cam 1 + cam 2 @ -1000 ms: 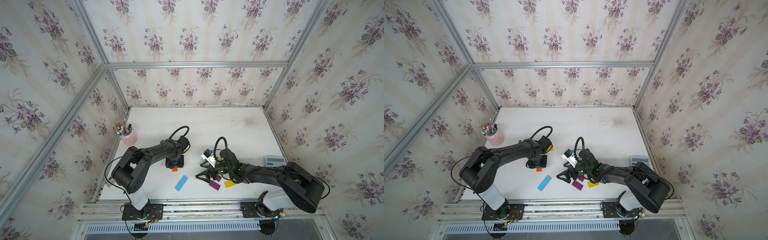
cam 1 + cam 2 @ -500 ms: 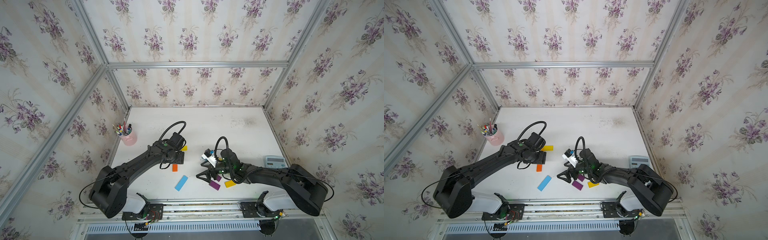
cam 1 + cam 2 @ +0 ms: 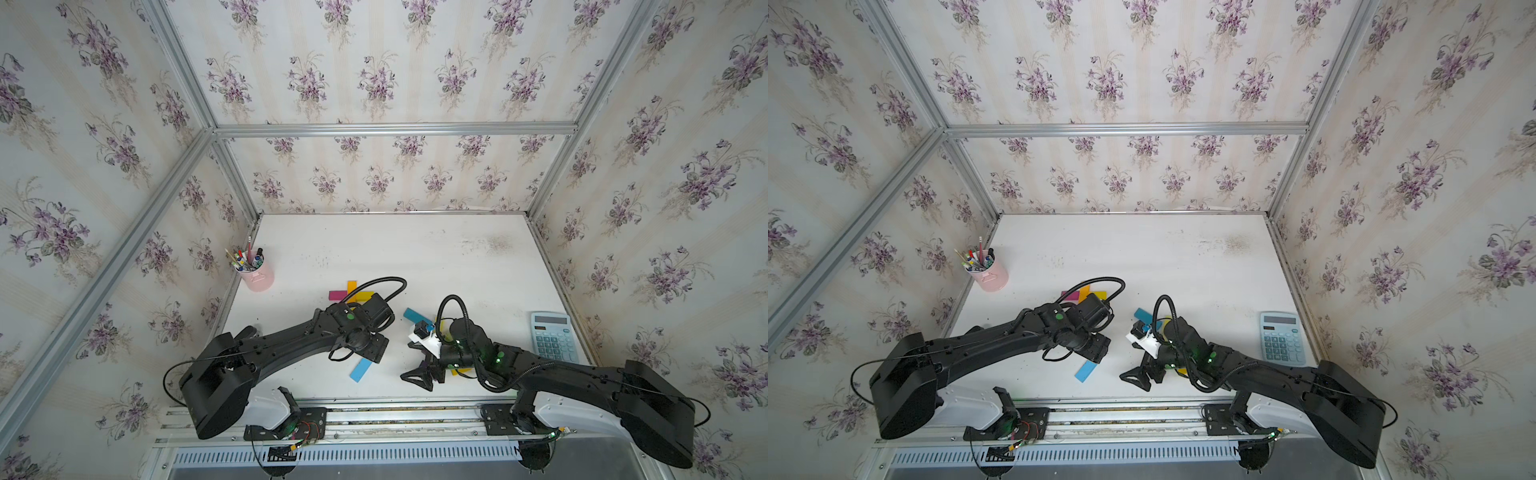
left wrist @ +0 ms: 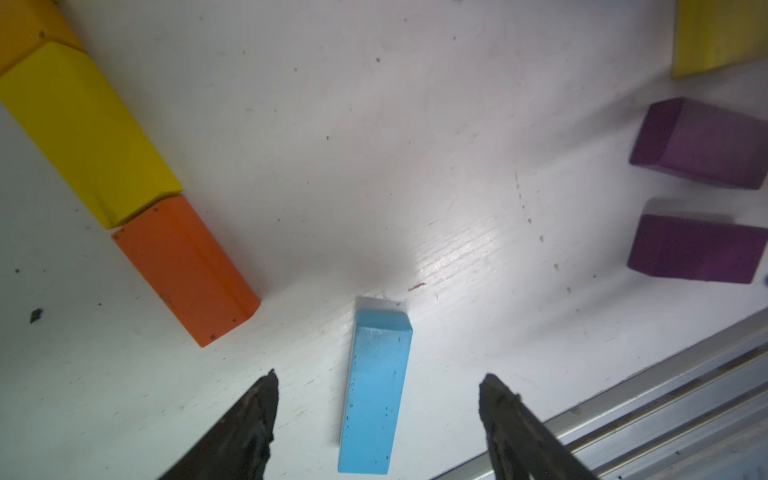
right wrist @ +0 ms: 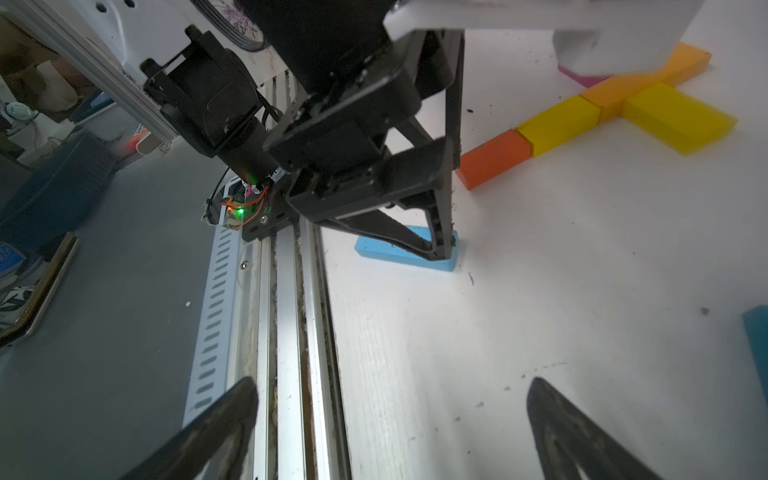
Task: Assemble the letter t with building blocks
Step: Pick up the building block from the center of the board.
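A light blue block [image 4: 376,390] lies flat near the table's front edge, between the fingers of my left gripper [image 4: 379,377], which is open and straddles it without touching. In both top views the left gripper [image 3: 368,358] hangs over that block [image 3: 360,370]. The letter t stands partly built: a pink [image 3: 337,296], an orange [image 3: 352,286] and a yellow block [image 3: 366,296] form a cross, and a yellow [image 5: 557,129] and an orange block [image 5: 492,164] lengthen the stem. My right gripper [image 5: 392,382] is open and empty over the front edge [image 3: 417,376].
Two purple blocks [image 4: 702,143] and a yellow one [image 4: 715,37] lie beside the right arm. A teal block [image 3: 415,316] sits behind it. A pink cup of pens [image 3: 258,275] stands at the left wall and a calculator [image 3: 555,343] at the right. Metal rails [image 5: 286,332] border the table's front.
My left gripper has moved from beside the short orange block toward the table's front, over the light blue block, and its jaws have widened. The right arm has also moved toward the front.
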Available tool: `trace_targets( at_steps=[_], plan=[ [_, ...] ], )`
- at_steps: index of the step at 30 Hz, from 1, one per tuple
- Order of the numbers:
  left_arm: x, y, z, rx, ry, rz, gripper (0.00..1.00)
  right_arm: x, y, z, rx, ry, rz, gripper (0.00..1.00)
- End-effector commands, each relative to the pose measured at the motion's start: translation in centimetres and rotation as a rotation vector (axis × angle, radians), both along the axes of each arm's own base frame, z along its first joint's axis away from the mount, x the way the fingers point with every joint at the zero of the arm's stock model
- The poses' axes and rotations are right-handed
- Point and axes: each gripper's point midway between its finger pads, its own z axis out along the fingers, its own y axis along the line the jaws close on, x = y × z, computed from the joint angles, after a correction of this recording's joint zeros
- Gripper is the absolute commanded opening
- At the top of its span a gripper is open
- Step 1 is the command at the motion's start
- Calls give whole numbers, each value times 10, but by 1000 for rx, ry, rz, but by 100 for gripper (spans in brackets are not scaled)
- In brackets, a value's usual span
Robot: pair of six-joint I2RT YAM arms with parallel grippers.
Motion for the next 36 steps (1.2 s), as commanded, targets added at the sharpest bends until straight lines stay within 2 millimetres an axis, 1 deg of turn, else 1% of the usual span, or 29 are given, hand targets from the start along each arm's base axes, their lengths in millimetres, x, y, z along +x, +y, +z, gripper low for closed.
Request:
trace_targets(
  at_steps=[1,4,7,12,14,18,19,24,29,33,36],
  plan=[
    [-2,1,-5,19,-19,6,76,-1,-5,8,53,-25,-19,100],
    [-12,5,-13,32,10,18,75,-4,-13,13,100,-55,-35,100],
    [-21,6,-18,38,27,17,75,-4,-16,19,127,-76,-46,100],
    [-31,11,-27,55,43,23,74,-11,-13,16,129,-56,-3,100],
    [-32,12,-28,65,42,21,73,-14,-11,15,131,-47,19,100],
    [-32,13,-32,74,32,24,72,-13,-9,10,107,-36,29,100],
    [-33,15,-39,103,46,24,71,-15,-8,9,105,-31,38,100],
    [-29,18,-45,142,43,26,68,-16,-8,12,117,-37,46,100],
    [-27,13,-48,137,45,28,62,-17,-9,14,127,-40,47,100],
    [-29,19,-50,163,54,39,59,-18,-8,14,126,-39,49,100],
    [-30,22,-51,166,51,46,54,-18,-8,13,124,-37,51,100]
  ],
)
